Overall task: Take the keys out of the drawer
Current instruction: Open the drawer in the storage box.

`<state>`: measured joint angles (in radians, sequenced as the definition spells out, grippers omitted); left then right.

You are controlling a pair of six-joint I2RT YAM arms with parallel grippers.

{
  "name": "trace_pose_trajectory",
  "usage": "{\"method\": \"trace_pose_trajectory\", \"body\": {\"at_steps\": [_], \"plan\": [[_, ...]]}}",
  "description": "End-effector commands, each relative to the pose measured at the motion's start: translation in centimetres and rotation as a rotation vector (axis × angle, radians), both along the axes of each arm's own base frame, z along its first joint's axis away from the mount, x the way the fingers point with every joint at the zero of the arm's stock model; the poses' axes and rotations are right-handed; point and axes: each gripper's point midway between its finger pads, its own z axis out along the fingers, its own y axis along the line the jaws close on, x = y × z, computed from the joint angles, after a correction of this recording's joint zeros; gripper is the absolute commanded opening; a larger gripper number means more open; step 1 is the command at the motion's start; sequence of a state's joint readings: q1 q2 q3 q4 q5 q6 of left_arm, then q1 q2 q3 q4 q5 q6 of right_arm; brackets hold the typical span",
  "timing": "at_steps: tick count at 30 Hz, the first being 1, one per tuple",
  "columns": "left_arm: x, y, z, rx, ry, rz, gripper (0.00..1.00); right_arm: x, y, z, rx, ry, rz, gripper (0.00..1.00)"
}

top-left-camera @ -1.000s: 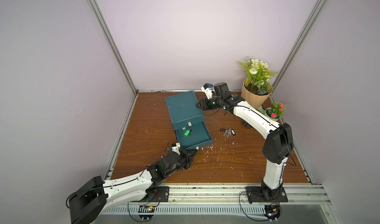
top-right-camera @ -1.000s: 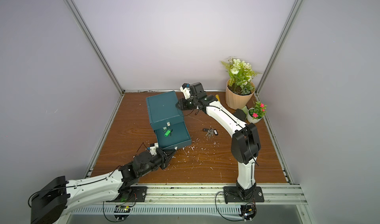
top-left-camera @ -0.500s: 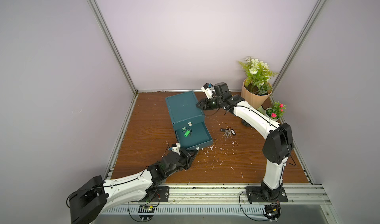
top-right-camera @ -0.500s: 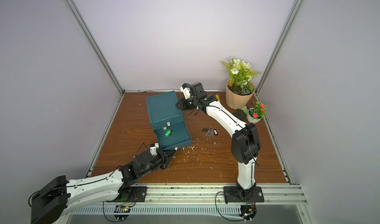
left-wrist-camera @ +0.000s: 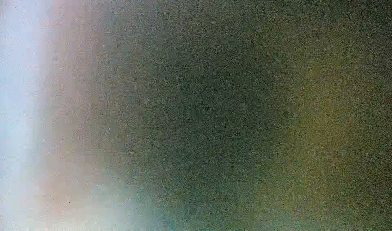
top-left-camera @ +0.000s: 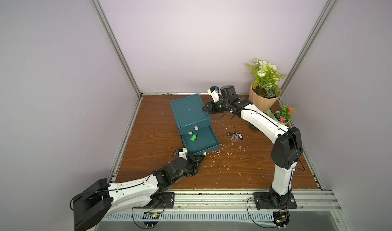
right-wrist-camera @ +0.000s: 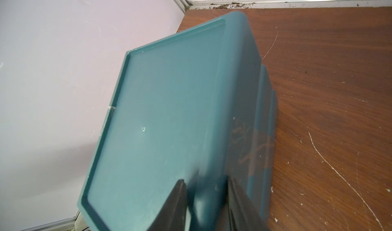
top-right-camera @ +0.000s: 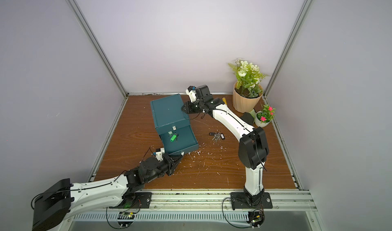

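A teal cabinet [top-left-camera: 189, 111] stands on the wooden table with its drawer [top-left-camera: 206, 143] pulled out. Inside the drawer lies a key with a green tag [top-left-camera: 192, 137] [top-right-camera: 173, 137]. A silver bunch of keys with black tags [top-left-camera: 234, 136] [top-right-camera: 216, 135] lies on the table to the right of the drawer. My left gripper [top-left-camera: 202, 155] is shut, its tips against the drawer's front; the left wrist view is only blur. My right gripper [top-left-camera: 205, 108] [right-wrist-camera: 206, 196] clasps the cabinet's back right top edge, one finger on the top and the other on the side.
A large beige flower pot [top-left-camera: 263, 100] and a small white pot with pink flowers [top-left-camera: 283, 115] stand in the back right corner, with a black object [top-right-camera: 248, 118] beside them. White crumbs [top-left-camera: 214, 155] are scattered on the table in front of the drawer.
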<state>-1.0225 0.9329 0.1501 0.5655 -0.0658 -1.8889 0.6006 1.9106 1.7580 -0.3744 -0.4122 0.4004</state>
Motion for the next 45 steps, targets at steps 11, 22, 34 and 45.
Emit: {"method": "trace_pose_trajectory", "body": {"at_steps": [11, 22, 34, 45], "plan": [[-4.4, -2.2, 1.4, -0.006, 0.025, -0.228, 0.47, -3.0, 1.5, -0.4, -0.016, 0.033, 0.078, 0.37], [-2.9, 4.2, 5.2, 0.11, -0.034, 0.001, 0.57, -2.5, 0.1, 2.4, -0.022, -0.047, 0.001, 0.36], [3.8, 9.7, 11.1, 0.366, -0.122, 0.15, 0.53, -2.0, -3.3, 11.8, -0.001, -0.27, -0.141, 0.42], [14.4, 15.8, 15.0, 0.664, -0.176, 0.159, 0.58, -11.1, -4.0, 9.7, 0.033, -0.332, -0.082, 0.37]]}}
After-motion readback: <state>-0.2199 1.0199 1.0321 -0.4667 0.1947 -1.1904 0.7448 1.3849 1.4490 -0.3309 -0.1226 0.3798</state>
